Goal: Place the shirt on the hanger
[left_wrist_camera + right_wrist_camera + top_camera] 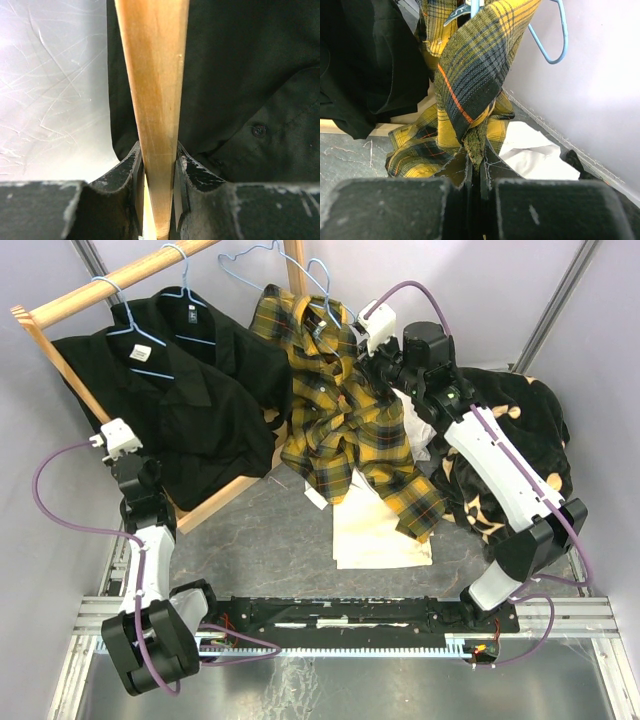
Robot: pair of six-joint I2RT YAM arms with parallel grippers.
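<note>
The yellow-and-black plaid shirt [340, 410] hangs at the back centre, its collar up by a light-blue wire hanger [318, 282] and its lower part trailing onto the table. My right gripper [370, 366] is shut on a fold of the shirt's fabric [470, 75], pinched between the jaws [476, 161]. The hanger's blue wire [562, 35] shows at the top of the right wrist view, above the held fold. My left gripper [112, 430] is shut on a wooden bar [152, 75] of the clothes rack, with both fingers [186, 167] pressed against it.
Black shirts [170, 390] hang on blue hangers from the wooden rack rail [110, 285] at left. A spare blue hanger [250, 258] hangs at the top. A cream-white shirt [375, 530] lies on the table. A black cloth with pale spots [515, 440] lies under the right arm.
</note>
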